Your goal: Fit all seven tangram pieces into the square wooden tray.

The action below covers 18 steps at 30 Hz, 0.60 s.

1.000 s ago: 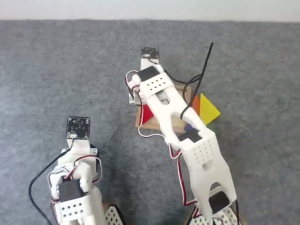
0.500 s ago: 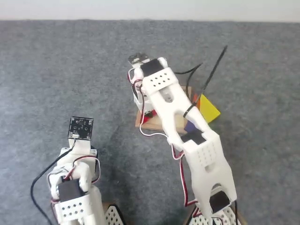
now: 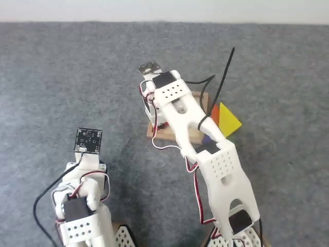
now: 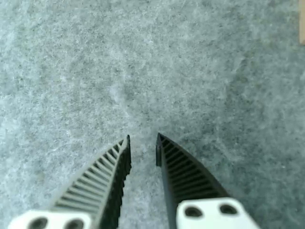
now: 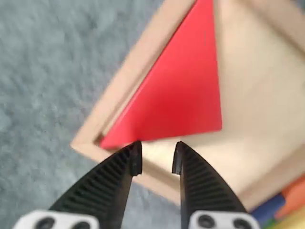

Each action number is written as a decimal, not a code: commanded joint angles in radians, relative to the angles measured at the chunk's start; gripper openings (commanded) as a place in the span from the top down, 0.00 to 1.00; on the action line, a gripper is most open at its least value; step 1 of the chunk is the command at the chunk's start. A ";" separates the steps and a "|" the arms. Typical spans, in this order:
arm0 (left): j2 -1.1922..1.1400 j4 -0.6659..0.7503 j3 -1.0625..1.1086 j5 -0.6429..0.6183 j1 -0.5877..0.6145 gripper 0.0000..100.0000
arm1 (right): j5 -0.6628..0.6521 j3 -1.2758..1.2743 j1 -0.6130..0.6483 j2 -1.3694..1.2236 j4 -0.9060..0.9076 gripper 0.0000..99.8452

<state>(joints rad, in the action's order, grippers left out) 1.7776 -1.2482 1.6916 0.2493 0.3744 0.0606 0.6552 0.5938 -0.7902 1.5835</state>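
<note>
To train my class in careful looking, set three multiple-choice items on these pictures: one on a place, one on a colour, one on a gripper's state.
1. Where does the red triangle lie? A) inside the wooden tray, along a wall; B) outside the tray; C) on top of an arm.
2. What colour is the triangle jutting out beside the right arm in the high view? A) white; B) yellow; C) black.
3. The left gripper is: A) shut on a piece; B) shut on a cable; C) open, holding nothing.
Answers: 1 A, it lies flat against the tray's wall. 2 B, the yellow triangle shows past the arm. 3 C, its fingers stand apart over bare mat.
</note>
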 commanded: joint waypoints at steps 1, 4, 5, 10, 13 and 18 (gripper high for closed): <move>0.012 -0.006 -0.007 0.014 0.008 0.91 | -0.012 0.031 -0.038 0.185 0.088 0.88; 0.012 -0.006 -0.007 0.014 0.008 0.91 | -0.012 0.029 -0.099 0.294 0.173 0.88; 0.012 -0.006 -0.007 0.014 0.008 0.91 | -0.012 0.028 -0.128 0.323 0.191 0.88; 0.012 -0.006 -0.007 0.014 0.008 0.91 | -0.048 -0.138 -0.239 0.449 0.197 0.84; 0.012 -0.006 -0.007 0.014 0.008 0.91 | -0.049 -0.292 -0.266 0.507 0.150 0.76; 0.012 -0.006 -0.007 0.014 0.008 0.91 | -0.006 -0.606 -0.332 0.573 -0.150 0.69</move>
<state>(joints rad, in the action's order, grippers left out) 1.7776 -1.2482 1.6916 0.2555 0.3744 0.0560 0.1857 0.3023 -0.3130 1.5881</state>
